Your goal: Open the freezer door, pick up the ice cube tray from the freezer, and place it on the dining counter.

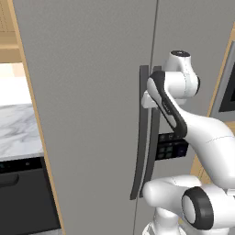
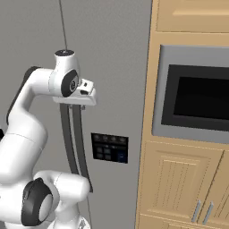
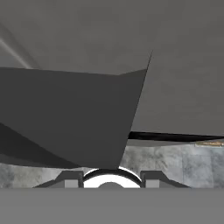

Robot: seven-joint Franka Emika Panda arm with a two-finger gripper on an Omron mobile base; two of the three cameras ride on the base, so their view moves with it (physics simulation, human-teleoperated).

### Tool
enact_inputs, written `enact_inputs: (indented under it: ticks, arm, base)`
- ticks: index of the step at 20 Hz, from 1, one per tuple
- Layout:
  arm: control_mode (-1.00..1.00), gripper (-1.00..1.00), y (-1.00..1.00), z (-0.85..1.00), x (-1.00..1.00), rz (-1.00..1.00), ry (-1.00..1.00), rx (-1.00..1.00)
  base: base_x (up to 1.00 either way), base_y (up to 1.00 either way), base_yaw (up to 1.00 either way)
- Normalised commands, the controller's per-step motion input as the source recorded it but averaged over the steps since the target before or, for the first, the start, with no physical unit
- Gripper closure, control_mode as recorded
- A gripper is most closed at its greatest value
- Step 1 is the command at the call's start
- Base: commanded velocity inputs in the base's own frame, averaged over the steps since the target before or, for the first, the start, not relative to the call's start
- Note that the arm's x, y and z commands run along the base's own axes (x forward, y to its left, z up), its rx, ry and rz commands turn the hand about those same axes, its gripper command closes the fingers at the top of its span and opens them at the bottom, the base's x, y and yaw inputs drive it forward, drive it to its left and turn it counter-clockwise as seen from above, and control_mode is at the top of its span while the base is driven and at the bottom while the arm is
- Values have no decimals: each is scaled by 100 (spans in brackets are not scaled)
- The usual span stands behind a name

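At the far left we see a small marble top (image 1: 13, 128) over a black appliance (image 1: 23, 193), apart from the job in hand. Next comes the plain grey door (image 1: 92, 114), shut, its dark handle (image 1: 140, 151) close beside the handle (image 1: 153, 156) of the freezer door (image 1: 197, 32). The freezer door carries the dark button panel (image 1: 170, 148) and sits flush with its twin, so we judge the first step has not been done. The door is closed, the ice cube tray is presumably behind it, and carrying the tray to the dining counter is all to come. The gripper (image 2: 75, 105) is pressed in at the upper part of the two handles, on the freezer door's side as best we can judge. In the hand view its finger tips (image 3: 72, 178) rise below a dark slab that we take for the handle. We cannot tell whether the jaws are closed on it or merely stand beside it, nor how wide they are. The twin handle lies so near that it could crowd the grasp. Further right stand a wall oven (image 2: 197, 98) and light wood cabinets (image 2: 179, 188), close to the door's edge. We think the arm's own elbow and base sit in the path of the door's swing.
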Motion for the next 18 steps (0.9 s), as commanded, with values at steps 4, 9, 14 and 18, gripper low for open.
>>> enact_inputs:
  ticks: [4,9,14,18]
  arm:
    - [-100,-100,0,0,-49,-1,1,0]
    - [-100,-100,0,-14,-100,-11,0,0]
    - [-100,-100,0,-19,-100,-11,0,0]
    - [-100,-100,0,-6,-69,-5,0,0]
  base:
    - [0,0,0]
    - [0,0,0]
    - [0,0,0]
    - [0,0,0]
